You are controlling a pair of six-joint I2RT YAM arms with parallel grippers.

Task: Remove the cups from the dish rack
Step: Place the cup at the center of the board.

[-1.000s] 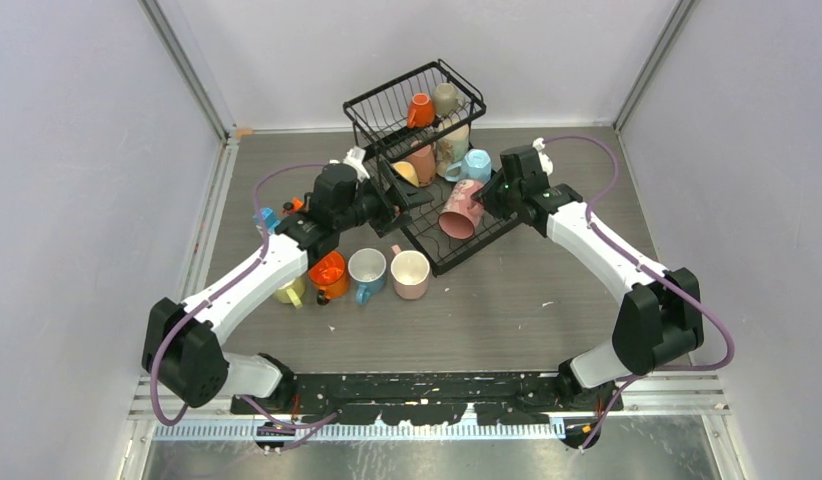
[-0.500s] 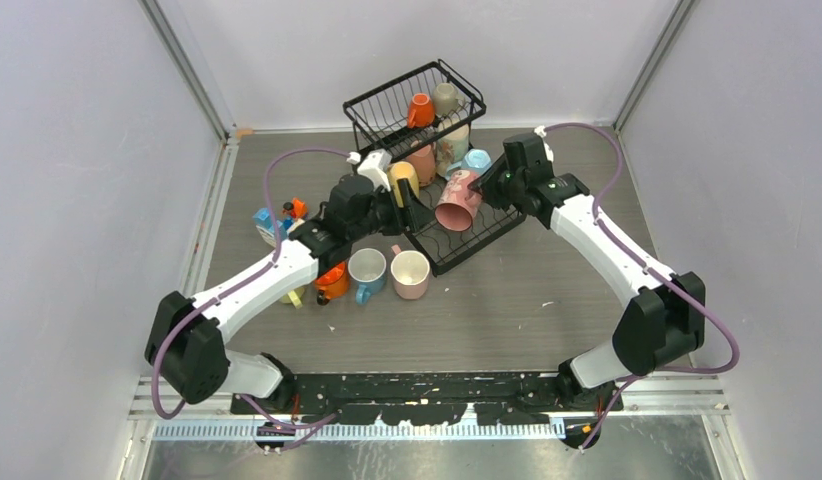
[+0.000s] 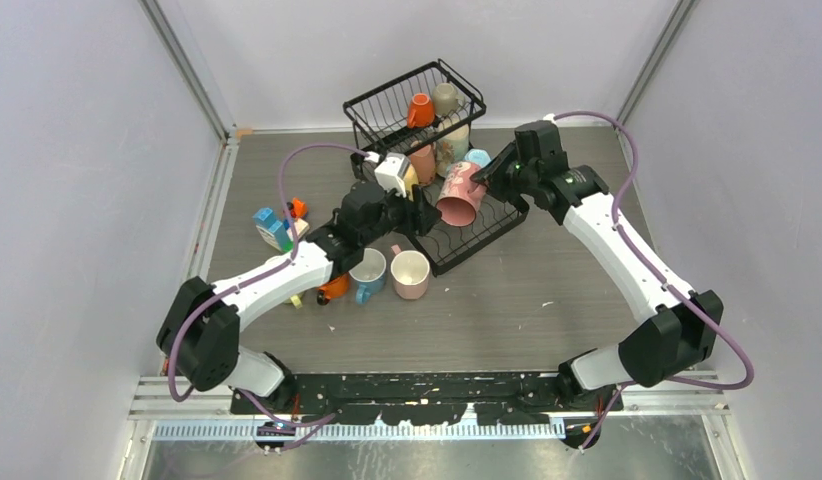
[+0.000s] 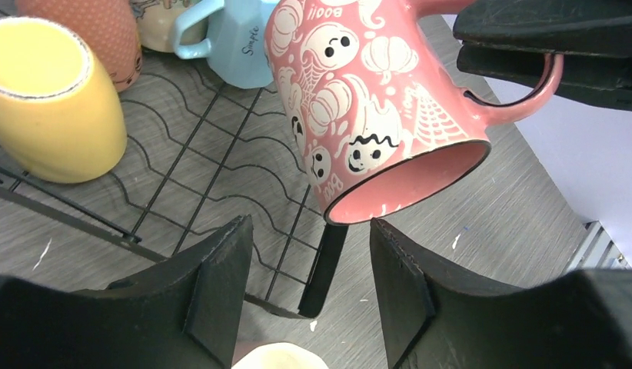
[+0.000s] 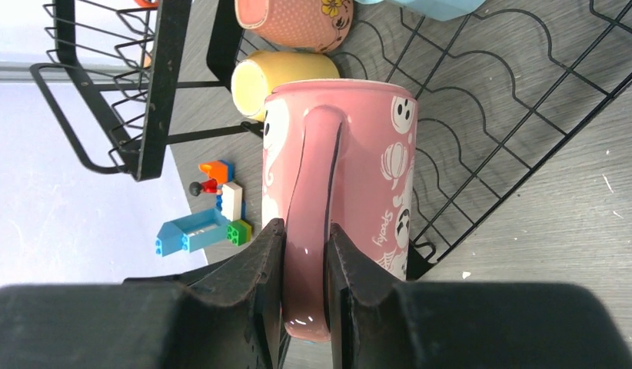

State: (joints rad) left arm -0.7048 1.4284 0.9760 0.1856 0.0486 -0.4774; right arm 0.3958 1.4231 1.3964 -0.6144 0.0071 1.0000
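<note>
- Right end effector [image 5: 305, 265]: closed on the handle of the pink ghost mug [image 5: 340, 177], a finger pressed to each side of the loop.
- Pink ghost mug off the wires, tilted mouth-down over the near corner of the lower tray [image 3: 482, 228] of the dish rack [image 3: 379, 118].
- Left end effector [image 4: 307, 257]: jaws apart with nothing between them, just below the pink mug's mouth; contact with it not visible.
- Half hidden under the left arm in the top view: an orange cup [image 3: 332, 288] on the desk [image 3: 527, 300]. Beside it a yellowish sliver [image 3: 292, 298], too little showing to name.
- Yellow cup [image 4: 48, 100] on the lower tray: largely masked by the left wrist from above, clear in both wrist views. Mouth or base toward the camera, impossible to tell.
- Cut off by the bottom edge of the left wrist view: a cream rim [image 4: 278, 357], the rest unseen.
- Cropped by the top edge of the same view: salmon dotted cup [image 4: 98, 31] and light blue cup [image 4: 236, 46].
- Upper basket [image 3: 457, 75]: two cups, a second orange cup [image 3: 420, 108] and a grey-beige cup [image 3: 446, 97].
- Lower tier: four cups, namely yellow, salmon dotted, light blue, plus a cream patterned cup [image 3: 453, 145].
- In the air: one, the pink ghost mug.
- Identifiable on the desk: three, namely the orange cup, a sky-blue cup [image 3: 367, 270] and a pale pink cup [image 3: 410, 273].
- Toy blocks [image 3: 275, 225] on the desk left of the rack: a loose cluster, number not readable.
</note>
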